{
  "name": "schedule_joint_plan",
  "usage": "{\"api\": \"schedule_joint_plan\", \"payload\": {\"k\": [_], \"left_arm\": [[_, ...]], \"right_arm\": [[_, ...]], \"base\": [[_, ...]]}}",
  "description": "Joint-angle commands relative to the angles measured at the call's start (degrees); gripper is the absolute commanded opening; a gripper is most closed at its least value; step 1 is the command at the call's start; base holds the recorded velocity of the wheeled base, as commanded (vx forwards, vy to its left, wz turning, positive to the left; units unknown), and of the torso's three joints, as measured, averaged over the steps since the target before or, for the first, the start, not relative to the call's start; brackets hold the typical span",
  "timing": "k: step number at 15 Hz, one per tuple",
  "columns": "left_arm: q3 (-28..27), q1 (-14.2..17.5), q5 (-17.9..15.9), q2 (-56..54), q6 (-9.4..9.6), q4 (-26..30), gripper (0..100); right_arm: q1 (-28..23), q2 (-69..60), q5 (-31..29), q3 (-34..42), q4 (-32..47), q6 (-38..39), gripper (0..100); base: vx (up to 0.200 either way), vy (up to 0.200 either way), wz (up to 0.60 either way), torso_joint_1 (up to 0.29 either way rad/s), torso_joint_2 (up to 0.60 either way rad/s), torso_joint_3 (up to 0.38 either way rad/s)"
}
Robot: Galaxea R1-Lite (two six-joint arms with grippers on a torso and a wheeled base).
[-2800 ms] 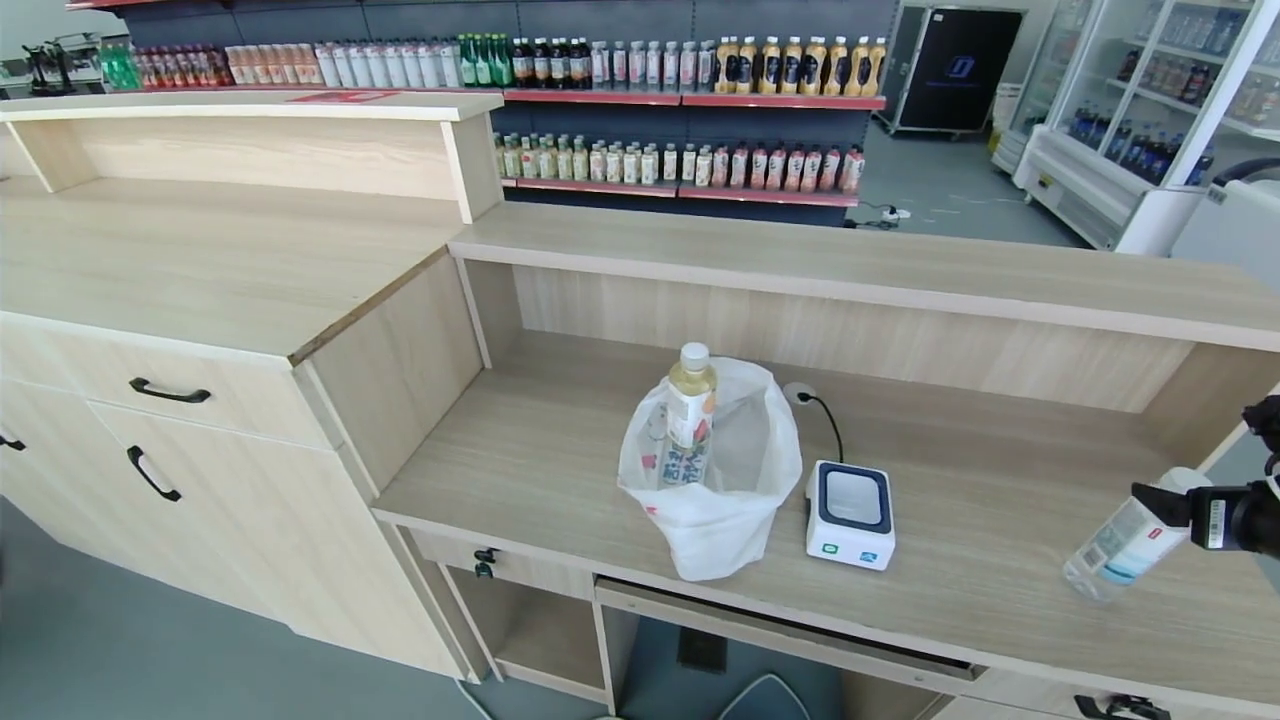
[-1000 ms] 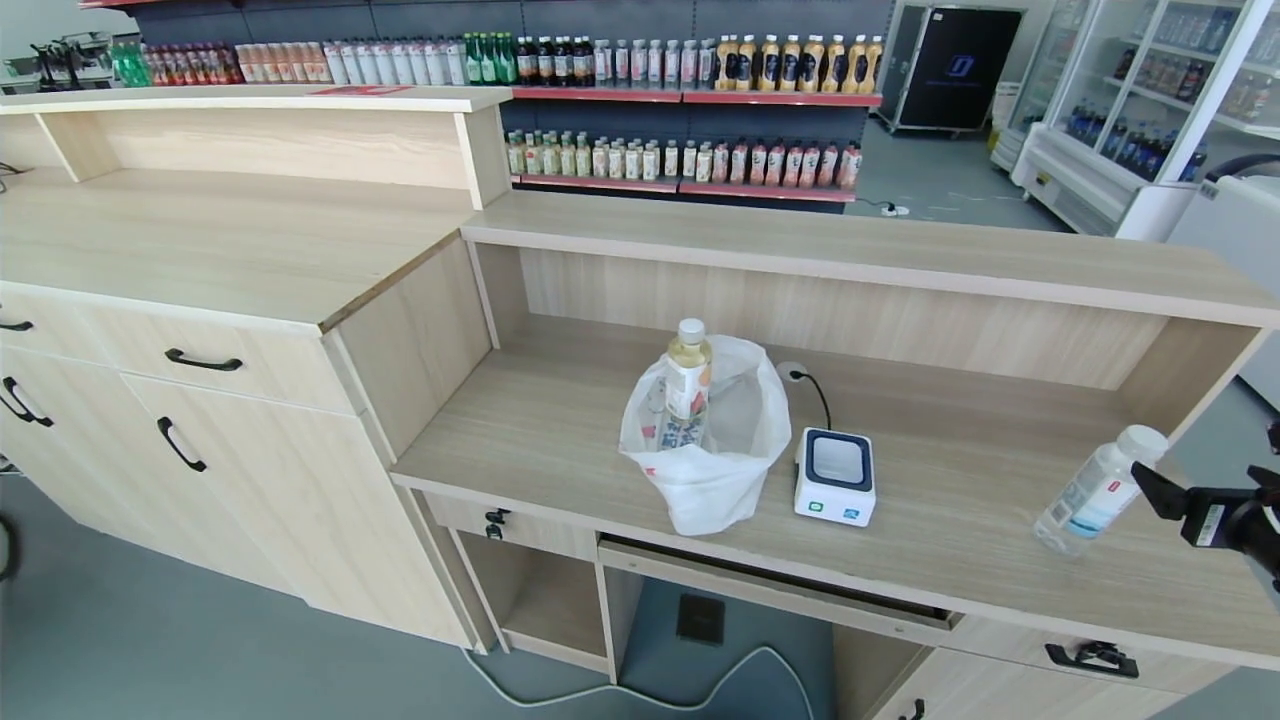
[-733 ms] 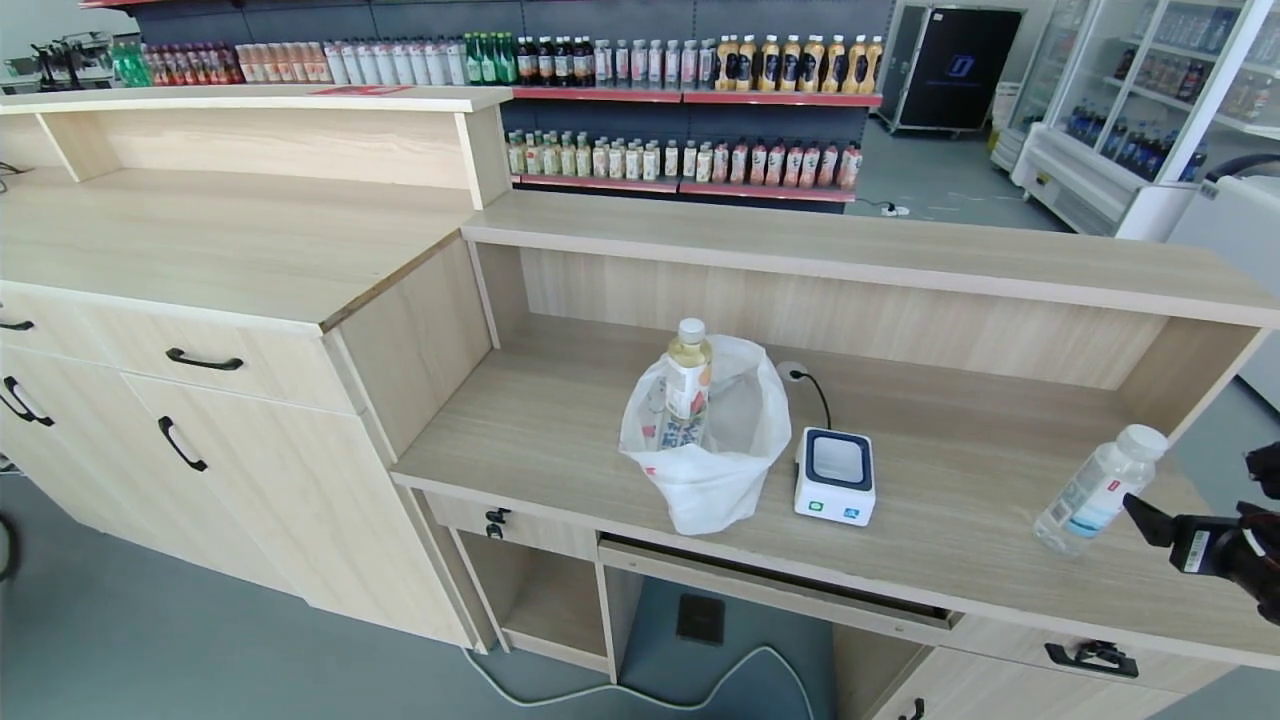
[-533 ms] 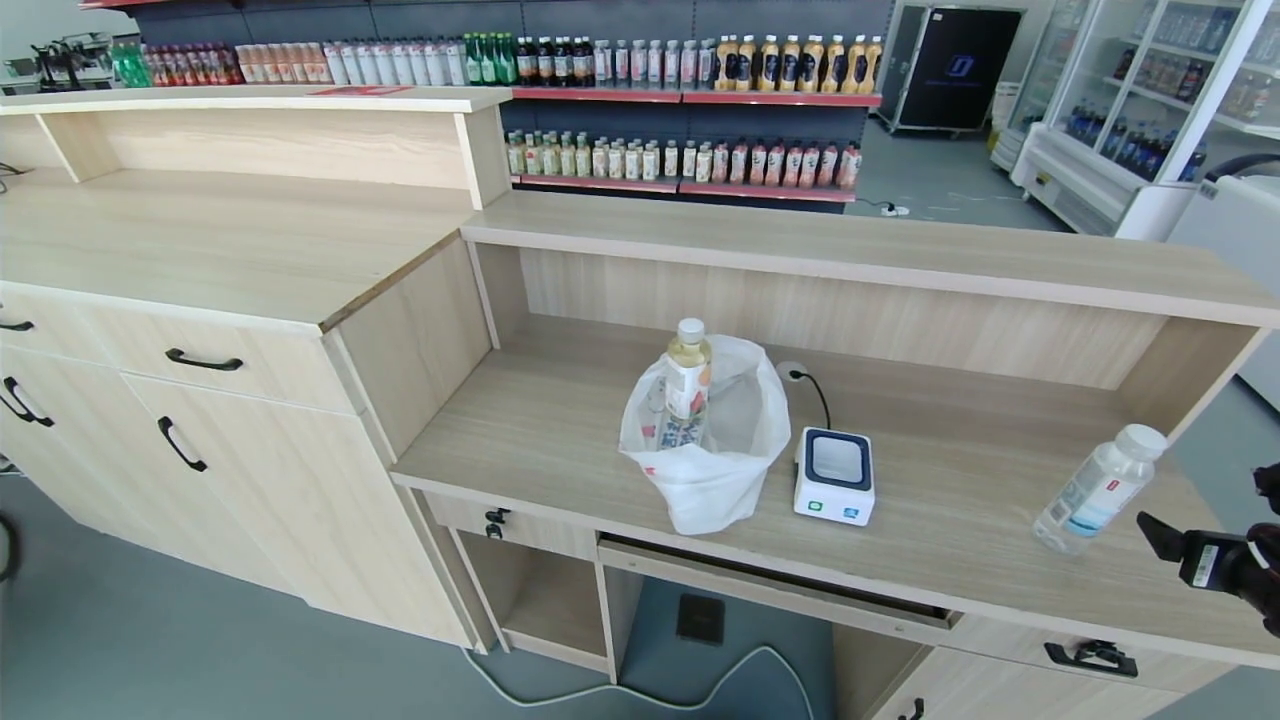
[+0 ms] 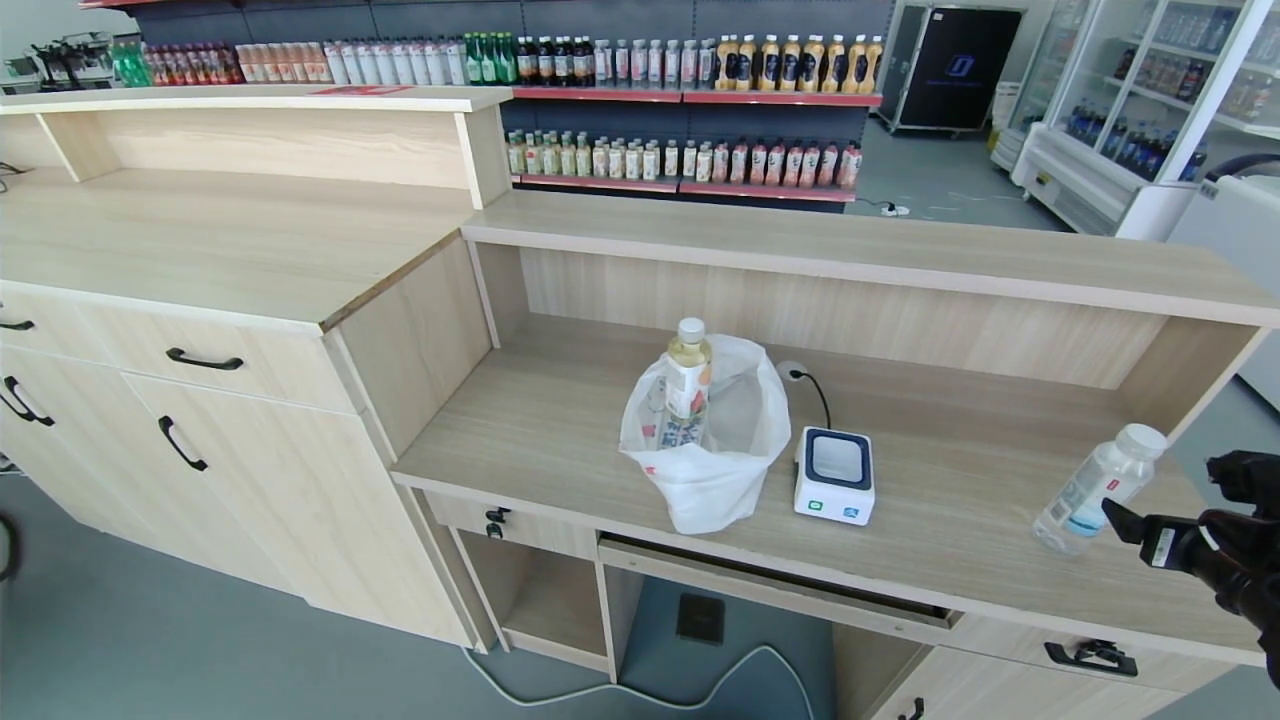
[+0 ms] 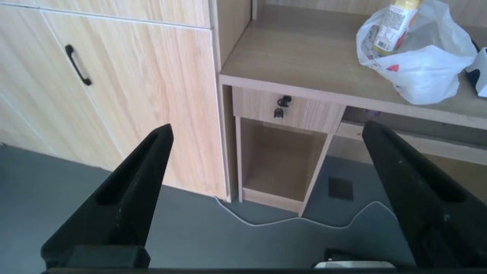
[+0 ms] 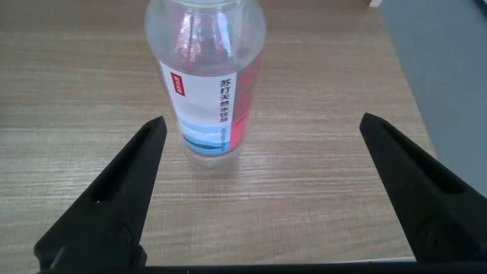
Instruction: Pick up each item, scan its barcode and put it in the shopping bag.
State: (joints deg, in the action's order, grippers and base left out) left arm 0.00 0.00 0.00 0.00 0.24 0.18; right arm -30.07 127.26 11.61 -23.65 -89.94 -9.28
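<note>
A clear water bottle point(image 5: 1095, 490) with a white cap stands on its base on the wooden counter point(image 5: 950, 540). It is far over on the right side, close to the near edge. It has a label with red and blue on it.

The right gripper point(image 7: 262, 129) is just beside the bottle, on its near right side. Its two black fingers point(image 7: 114, 198) are spread wide apart. The bottle sits a little way past the gap between them, and neither finger touches it.

In the middle of the counter sits the white shopping bag point(image 5: 715, 480) with its top open. A tea bottle point(image 5: 688, 390) with a white cap stands inside it and pokes out of the top. Just to the right of the bag is the small white scanner point(image 5: 834, 477) with a dark window on top. A black cable point(image 5: 820, 400) runs from it to the far side of the counter.

The left gripper point(image 6: 268, 133) hangs high on the left, above the grey floor point(image 6: 198, 236). Its fingers are wide apart too, and they hold nothing. In front of it are a cupboard door point(image 6: 129, 91) with a black handle and a small drawer point(image 6: 285, 110).
</note>
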Motion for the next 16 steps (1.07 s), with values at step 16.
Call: {"api": "schedule_joint_plan", "payload": {"k": [16], "left_arm": [[0.00,0.00,0.00,0.00,0.02,-0.01,100]], "right_arm": [[4.41,7.92,0.00,-10.45,-0.06,-1.71,100]], "base": [[0.000,0.000,0.00,0.000,0.00,0.000]]}}
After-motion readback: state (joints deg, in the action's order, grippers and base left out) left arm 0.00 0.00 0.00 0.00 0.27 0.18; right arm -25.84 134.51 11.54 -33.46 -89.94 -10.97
